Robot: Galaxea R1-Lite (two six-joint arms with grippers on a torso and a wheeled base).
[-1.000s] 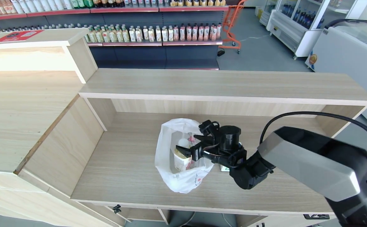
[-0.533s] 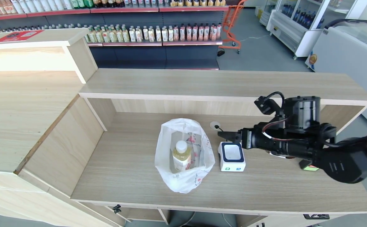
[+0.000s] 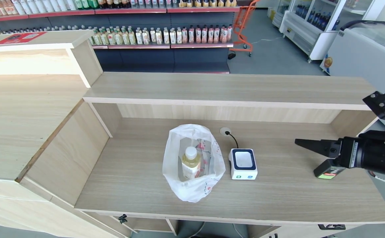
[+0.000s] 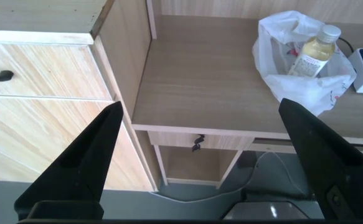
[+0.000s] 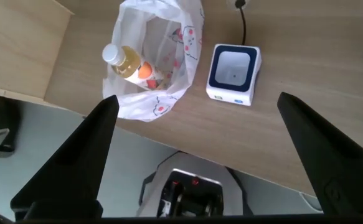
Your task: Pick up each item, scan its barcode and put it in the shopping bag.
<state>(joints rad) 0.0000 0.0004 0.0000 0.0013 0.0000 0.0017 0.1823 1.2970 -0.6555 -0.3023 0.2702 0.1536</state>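
A white plastic shopping bag (image 3: 192,185) lies open on the wooden counter, with a yellow drink bottle (image 3: 190,162) standing inside it. The bag (image 5: 145,102) and bottle (image 5: 126,64) also show in the right wrist view, and the bag (image 4: 318,87) and bottle (image 4: 313,53) in the left wrist view. My right gripper (image 3: 308,145) hangs over the counter's right end, open and holding nothing, well right of the scanner (image 3: 243,163). A small dark item (image 3: 327,171) with a green label lies just below it. My left gripper (image 4: 200,104) is open, off the counter's front left corner.
The white and blue scanner (image 5: 233,73) sits right of the bag, its cable running to a hole in the counter (image 3: 225,131). A raised shelf (image 3: 232,89) spans the back, and a side panel (image 3: 66,155) closes the left. Drawers (image 4: 38,124) stand left of the counter.
My right gripper let go of the bottle inside the bag and drew back to the right, past the scanner, to the counter's right end. The bottle stays in the bag.
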